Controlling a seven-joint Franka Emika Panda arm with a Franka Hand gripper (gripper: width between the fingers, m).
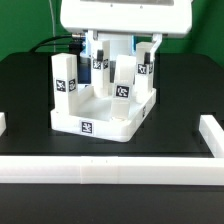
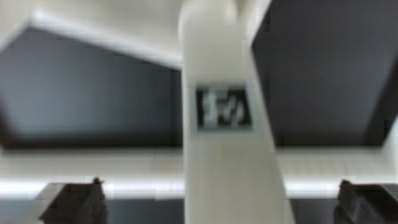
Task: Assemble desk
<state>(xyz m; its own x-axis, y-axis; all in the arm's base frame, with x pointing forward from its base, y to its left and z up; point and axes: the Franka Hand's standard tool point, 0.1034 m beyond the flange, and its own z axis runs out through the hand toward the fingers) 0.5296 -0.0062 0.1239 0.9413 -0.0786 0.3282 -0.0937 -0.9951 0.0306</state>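
The desk top (image 1: 105, 122), a white tray with a raised rim, lies on the black table with four white tagged legs standing up from its corners. They are the near-left leg (image 1: 65, 82), the near-right leg (image 1: 122, 88), the far-right leg (image 1: 146, 62) and the far-left leg (image 1: 99, 66). My gripper (image 1: 99, 48) hangs over the near-right leg. In the wrist view that leg (image 2: 224, 110) runs up between my fingertips (image 2: 71, 202), with a clear gap on each side. The gripper (image 2: 217, 202) is open and holds nothing.
Long white border bars edge the table at the front (image 1: 110, 172), at the exterior view's right (image 1: 212, 130) and left (image 1: 3, 124). Black cables (image 1: 45, 45) lie behind the desk at the back left.
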